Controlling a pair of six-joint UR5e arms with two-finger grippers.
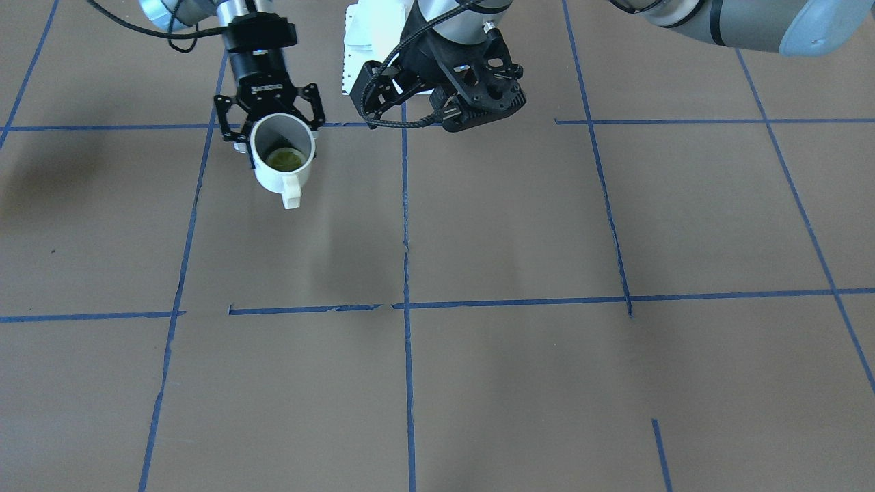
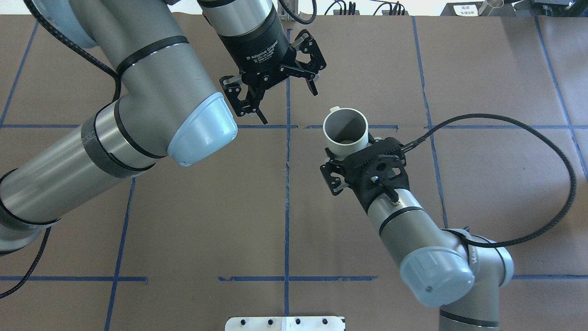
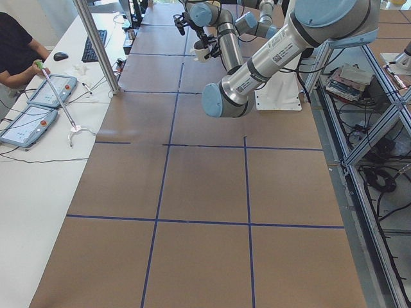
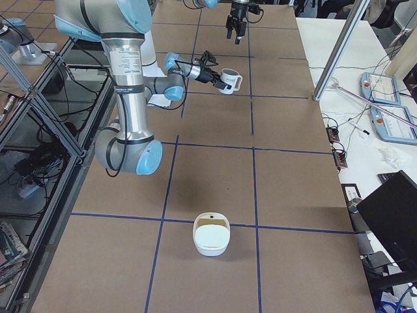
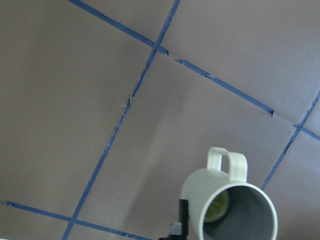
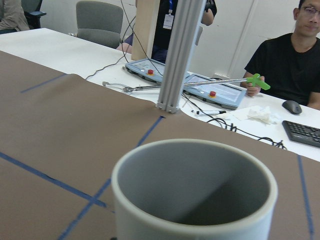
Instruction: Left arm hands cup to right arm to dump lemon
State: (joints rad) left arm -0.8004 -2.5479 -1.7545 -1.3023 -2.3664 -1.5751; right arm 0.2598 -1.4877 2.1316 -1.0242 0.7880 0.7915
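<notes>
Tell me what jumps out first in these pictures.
The white cup, a lemon slice inside, hangs above the table in the right claw. The left claw gapes open and empty nearby. A white bowl sits alone farther down the table.

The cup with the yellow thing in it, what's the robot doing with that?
The right arm's fingers are shut on the white cup and hold it up off the brown table. A lemon slice lies at the bottom of the cup, not dumped yet. The left arm's fingers are open and apart from the cup, so the hand-over looks done.
</notes>
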